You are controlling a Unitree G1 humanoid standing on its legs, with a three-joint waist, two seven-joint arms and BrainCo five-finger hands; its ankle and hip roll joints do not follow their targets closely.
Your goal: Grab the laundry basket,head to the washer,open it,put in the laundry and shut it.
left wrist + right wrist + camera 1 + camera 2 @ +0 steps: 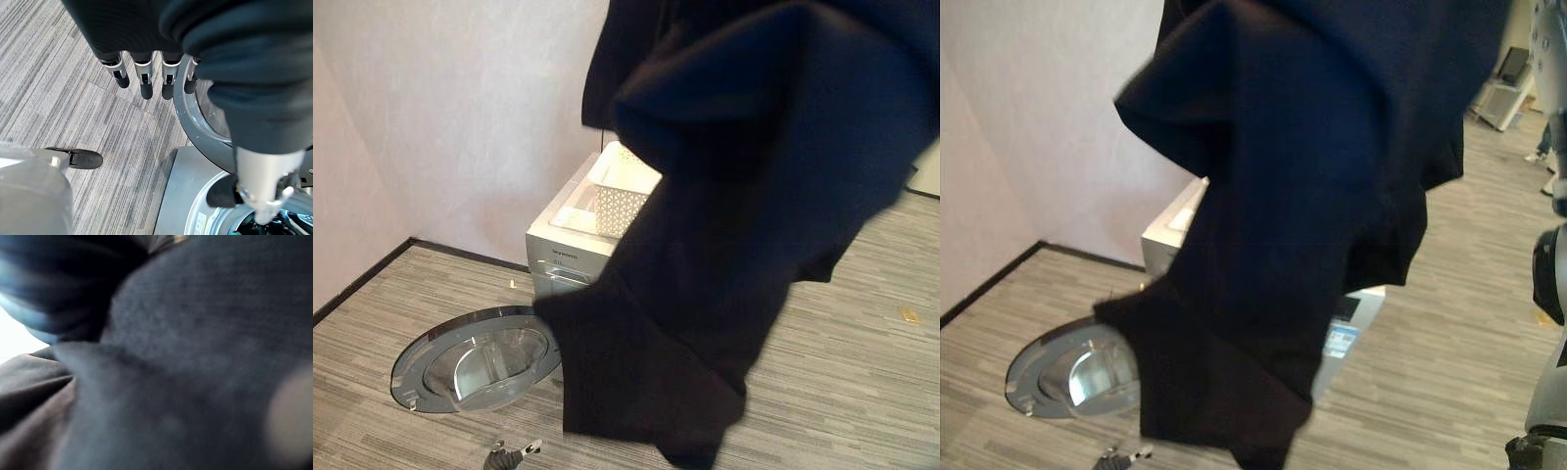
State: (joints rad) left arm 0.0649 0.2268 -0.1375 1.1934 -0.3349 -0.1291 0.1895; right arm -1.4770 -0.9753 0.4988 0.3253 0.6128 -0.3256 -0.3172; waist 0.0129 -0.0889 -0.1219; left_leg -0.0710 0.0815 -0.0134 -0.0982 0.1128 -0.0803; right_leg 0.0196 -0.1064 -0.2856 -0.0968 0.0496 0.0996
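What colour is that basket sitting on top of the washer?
White, with a lattice-patterned wall; the basket shows best in the left eye view.

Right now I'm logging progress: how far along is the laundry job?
Done: the white basket sits atop the washer, whose door hangs open. In hand: a dark garment hangs before the camera, not loaded yet. The left hand is open. Left: load it, shut the door.

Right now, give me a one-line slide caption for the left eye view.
Dark garment hanging in front of the washer, door swung open, white laundry basket on top.
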